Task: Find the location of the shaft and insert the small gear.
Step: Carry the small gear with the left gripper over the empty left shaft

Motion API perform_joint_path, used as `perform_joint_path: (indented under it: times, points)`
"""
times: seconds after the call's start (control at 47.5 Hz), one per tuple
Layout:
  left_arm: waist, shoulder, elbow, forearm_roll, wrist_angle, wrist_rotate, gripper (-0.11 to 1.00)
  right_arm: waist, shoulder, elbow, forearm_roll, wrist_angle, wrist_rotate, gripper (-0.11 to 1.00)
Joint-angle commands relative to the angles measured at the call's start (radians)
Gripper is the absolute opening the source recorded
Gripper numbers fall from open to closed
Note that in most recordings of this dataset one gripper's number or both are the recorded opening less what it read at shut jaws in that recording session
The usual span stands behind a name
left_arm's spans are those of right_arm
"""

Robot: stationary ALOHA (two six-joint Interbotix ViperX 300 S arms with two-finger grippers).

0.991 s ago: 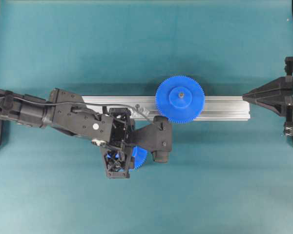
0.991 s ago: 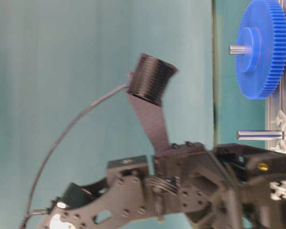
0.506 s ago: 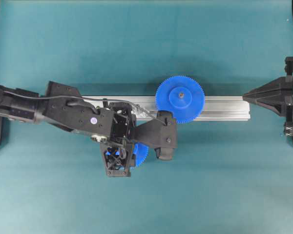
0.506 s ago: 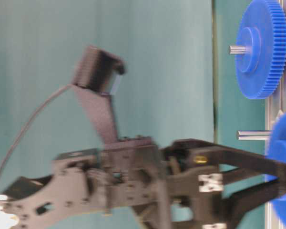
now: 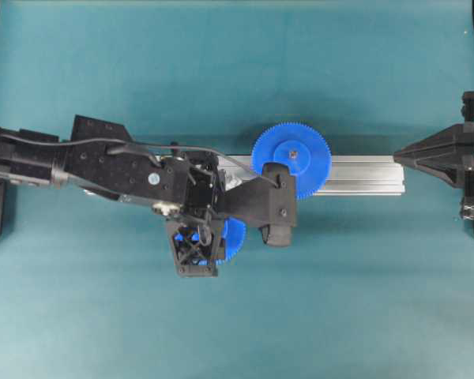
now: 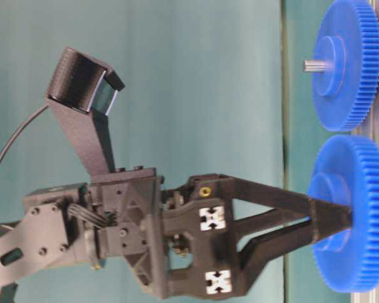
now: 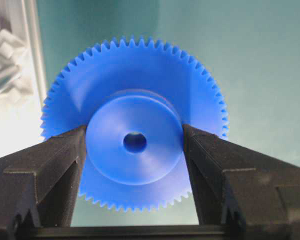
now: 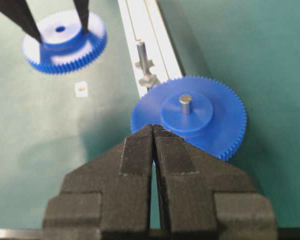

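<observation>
Left pincer (image 7: 135,145) clamped on small gear's (image 7: 134,170) hub, held above table just beside rail (image 8: 152,45); shaft (image 8: 141,52) upright there, nearer left arm; right pincer (image 8: 153,145) closed, empty.

The left arm (image 5: 103,162) is matt black plate and bracket, peppered with small screws; a thin black cable (image 5: 182,148) loops along its top; a pale round dot (image 5: 152,179) marks one link; its gripper (image 6: 331,218) has long tapering black fingers (image 6: 271,205) with white cross-shaped inserts (image 6: 213,218) at the base; a boxy black wrist camera (image 6: 82,82) sits on a flat strut; the right gripper (image 8: 153,131) has smooth black fingers tapering to a narrow tip.
</observation>
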Motion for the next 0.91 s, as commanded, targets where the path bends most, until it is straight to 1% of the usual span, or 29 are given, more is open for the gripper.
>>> perform_joint_path:
  times: [0.0, 0.169, 0.337, 0.485, 0.674, 0.885]
  points:
    - [0.014, -0.043, -0.043, 0.003, 0.018, 0.014, 0.63, -0.003, 0.005, -0.011, 0.0, -0.009, 0.008, 0.0]
    - [0.028, -0.041, -0.078, 0.003, 0.038, 0.037, 0.63, -0.003, 0.003, -0.011, 0.0, -0.008, 0.008, 0.0]
    - [0.048, -0.046, -0.106, 0.003, 0.058, 0.044, 0.63, -0.003, 0.003, -0.008, 0.0, -0.008, 0.008, 0.0]
    - [0.067, -0.054, -0.11, 0.003, 0.063, 0.049, 0.63, -0.005, 0.003, -0.008, -0.002, -0.009, 0.008, 0.0]
    - [0.091, -0.061, -0.117, 0.006, 0.063, 0.083, 0.63, -0.018, 0.0, -0.008, 0.0, -0.009, 0.008, 0.0]
    - [0.11, -0.055, -0.118, 0.006, 0.063, 0.089, 0.63, -0.02, -0.009, -0.008, -0.002, -0.006, 0.008, 0.0]
